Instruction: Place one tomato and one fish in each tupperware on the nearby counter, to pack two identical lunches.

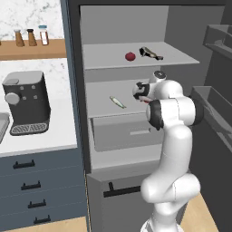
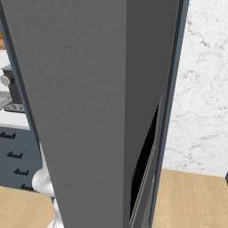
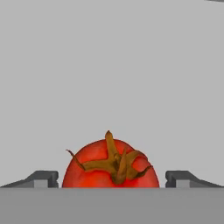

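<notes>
Left base view: a tall dark-grey open fridge [image 1: 181, 27] takes up the right half, its pale grey shelves [image 1: 108, 59] serving as storage for the lunch items. The white jointed arm [image 1: 174, 136] is reached into the middle shelf. On the upper shelf a glossy red round tomato [image 1: 130, 56] is seen, with a dark, fish-like object [image 1: 151, 53] to its right; identity cannot be told for certain. On the middle shelf a slender pale silvery-green fish [image 1: 117, 102] lies left of the hand.

Hand view: a second red tomato with a brown stalk [image 3: 111, 164] sits between the two dark fingertips of the gripper [image 3: 112, 178]. The jaws are spread wide, apart from the fruit on both sides; nothing is gripped yet. A grasp appears to be lined up.

Left of the fridge, a white worktop [image 1: 54, 136] over blue-grey drawers carries a black coffee machine [image 1: 25, 102]. Behind, a marble wall and a wooden shelf with small bottles [image 1: 31, 37] are noted.
</notes>
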